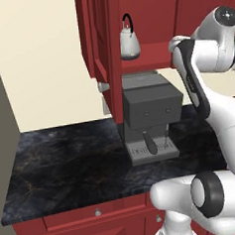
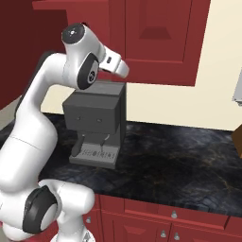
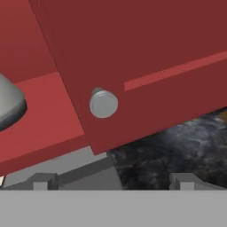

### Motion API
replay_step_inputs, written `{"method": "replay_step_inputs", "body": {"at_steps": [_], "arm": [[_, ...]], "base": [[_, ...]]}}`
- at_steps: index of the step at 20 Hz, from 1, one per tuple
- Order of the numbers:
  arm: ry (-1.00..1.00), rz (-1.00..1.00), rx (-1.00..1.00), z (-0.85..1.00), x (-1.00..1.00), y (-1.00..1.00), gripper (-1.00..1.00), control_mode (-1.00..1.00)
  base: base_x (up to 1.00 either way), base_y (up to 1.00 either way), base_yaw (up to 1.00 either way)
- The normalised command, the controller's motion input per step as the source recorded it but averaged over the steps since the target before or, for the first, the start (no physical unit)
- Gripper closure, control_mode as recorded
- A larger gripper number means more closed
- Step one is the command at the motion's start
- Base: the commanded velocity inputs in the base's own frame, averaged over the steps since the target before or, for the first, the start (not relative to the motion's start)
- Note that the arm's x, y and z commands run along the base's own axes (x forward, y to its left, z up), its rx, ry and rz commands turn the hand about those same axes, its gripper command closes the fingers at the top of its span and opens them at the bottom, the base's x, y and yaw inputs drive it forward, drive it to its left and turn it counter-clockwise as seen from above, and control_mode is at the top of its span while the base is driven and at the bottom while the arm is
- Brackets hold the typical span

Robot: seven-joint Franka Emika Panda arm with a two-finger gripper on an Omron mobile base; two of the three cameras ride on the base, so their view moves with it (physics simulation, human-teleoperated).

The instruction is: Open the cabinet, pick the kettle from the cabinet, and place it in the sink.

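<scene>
Standing ajar, the left door (image 1: pixel 100 36) of the cabinet (image 1: pixel 147 18) is swung out toward the camera in the left base view, so the opening step appears done or nearly so. The kettle (image 1: pixel 129 39) sits upright on the exposed cabinet shelf, well inside the open bay, black handle arched above it. It is not yet grasped; picking it and carrying it to the sink remain outstanding.

A silver knob (image 1: pixel 103 86) projects from the lower edge of the open door. In the hand view a knob (image 3: pixel 103 103) sits close ahead on a red door panel, with a rounded grey form at the left edge that is probably the kettle's body, though I cannot confirm it. The fingertips (image 3: pixel 41 181) show at the bottom of that view, set well apart, with nothing between them: the jaws stand wide and empty.

Directly below the shelf stands a boxy grey coffee machine (image 1: pixel 150 117) on the dark marbled counter (image 1: pixel 63 163). Judged as obstructions: the open door edge beside the kettle and the coffee machine top just beneath the shelf both narrow the approach. The arm's forearm (image 1: pixel 194 79) currently crosses to the right of the machine. To the right, a second cabinet door (image 2: pixel 158 33) stands closed.
</scene>
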Motion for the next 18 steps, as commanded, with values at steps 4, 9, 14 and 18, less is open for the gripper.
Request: {"method": "replay_step_inputs", "body": {"at_steps": [4,9,14,18], "arm": [[0.00,0.00,0.01,0.02,0.44,-0.07,-1.00,-1.00],[0.00,0.00,0.01,0.05,0.46,-0.10,-1.00,-1.00],[0.00,0.00,0.00,0.10,0.42,-0.16,-1.00,-1.00],[0.00,0.00,0.00,0.08,0.30,-0.15,-1.00,-1.00]], "base": [[0.00,0.00,0.00],[0.00,0.00,0.00],[0.00,0.00,0.00],[0.00,0.00,0.00]]}}
